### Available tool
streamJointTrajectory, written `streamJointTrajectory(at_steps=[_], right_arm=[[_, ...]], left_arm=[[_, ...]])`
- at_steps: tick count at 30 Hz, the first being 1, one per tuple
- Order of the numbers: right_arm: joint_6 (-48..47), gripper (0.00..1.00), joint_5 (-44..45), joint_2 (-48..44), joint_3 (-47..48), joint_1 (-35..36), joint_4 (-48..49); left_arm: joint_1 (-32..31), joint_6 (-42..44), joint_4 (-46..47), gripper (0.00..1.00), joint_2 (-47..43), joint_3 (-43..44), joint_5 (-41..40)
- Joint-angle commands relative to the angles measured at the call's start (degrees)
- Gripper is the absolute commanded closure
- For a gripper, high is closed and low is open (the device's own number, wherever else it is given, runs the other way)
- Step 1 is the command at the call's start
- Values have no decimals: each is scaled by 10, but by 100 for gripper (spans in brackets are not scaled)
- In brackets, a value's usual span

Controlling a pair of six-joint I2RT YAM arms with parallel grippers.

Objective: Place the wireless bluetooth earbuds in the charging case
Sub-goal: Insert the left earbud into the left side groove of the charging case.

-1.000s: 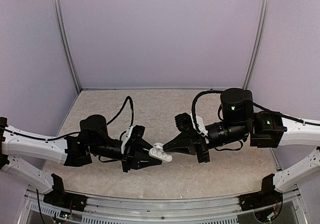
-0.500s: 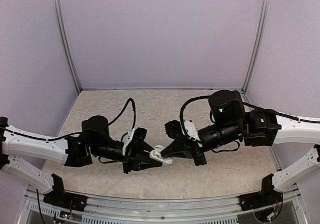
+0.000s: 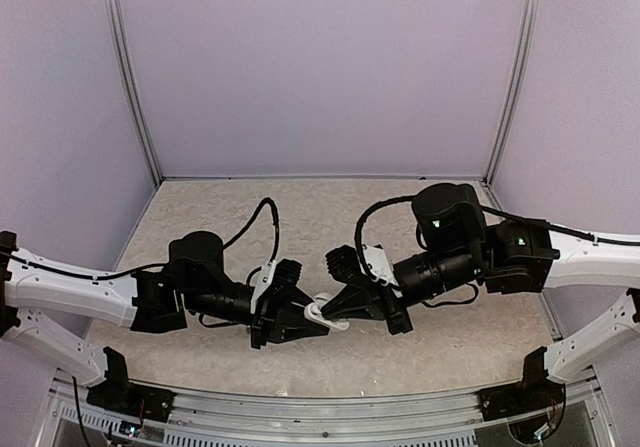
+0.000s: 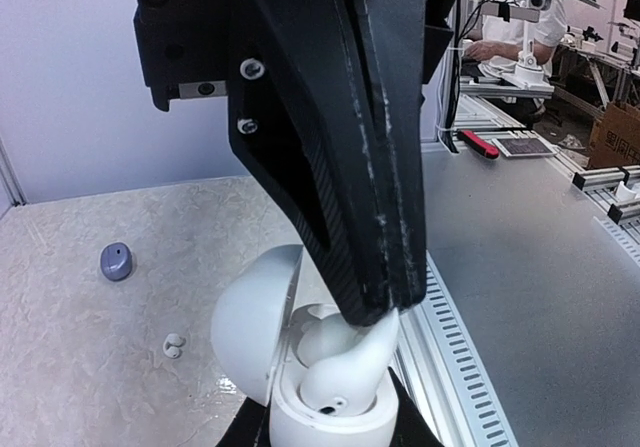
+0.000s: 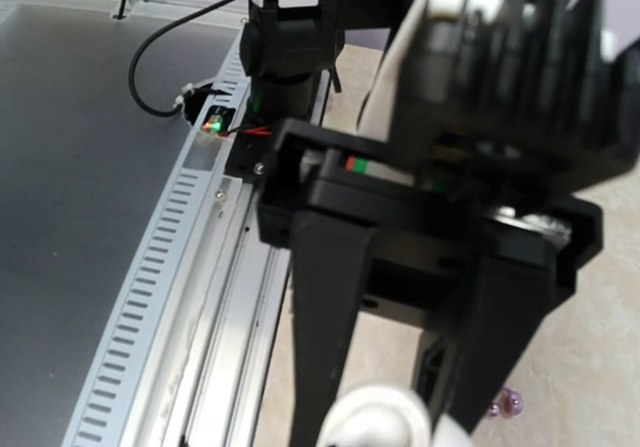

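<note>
The speckled beige desk (image 3: 300, 217) fills the floor of the booth. The left arm (image 3: 70, 292) and the right arm (image 3: 590, 257) reach in from either side and meet near the middle, close to the near edge.

The left fingers (image 3: 308, 319) are set narrow and clamp the white charging case (image 4: 325, 407) from both sides at its base. The right fingers (image 4: 385, 287) are pressed fully together. They come down onto the case from above in the left wrist view, and their joined tip touches the bud inside it.

The case is off the desk, between the two sets of fingers. Its lid (image 4: 255, 327) is swung open on the hinge and stands up on the left in the left wrist view. The open mouth faces up toward the right fingers. From above, the case shows only as a small white shape whose long axis runs roughly along the line from one arm's fingers to the other's (most of it is hidden by them).

One white earbud (image 4: 345, 362) sits in a well of the case with its rounded body up, under the right fingertip. I cannot tell whether it is fully seated.

On the desk well behind the case lie a grey-purple oval piece (image 4: 116, 261) and, nearer, a loose white earbud (image 4: 173, 345).
</note>
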Motion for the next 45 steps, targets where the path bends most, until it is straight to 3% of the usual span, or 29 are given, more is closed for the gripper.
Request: streamJointTrajectory(at_steps=[1,7,18,25,35,45], right_arm=[[-6,100,-4,13,11,5,-8],[-3,100,4,20,11,5,-16],[7,93,115,-10,0,5,12],[10,79,129,-16,2,5,17],[10,78,118,-25,7,9,26],[21,81,220,25,68,12,-56]], left_arm=[[-7,12,-3,100,3,17,-1],[-7,12,-3,100,-3,17,1],[-5,3,17,100,-10,6,-8],[2,-9,37,100,-14,-2,-13],[11,-19,53,100,-21,-13,-52],[12,-4,28,100,-27,-14,-128]])
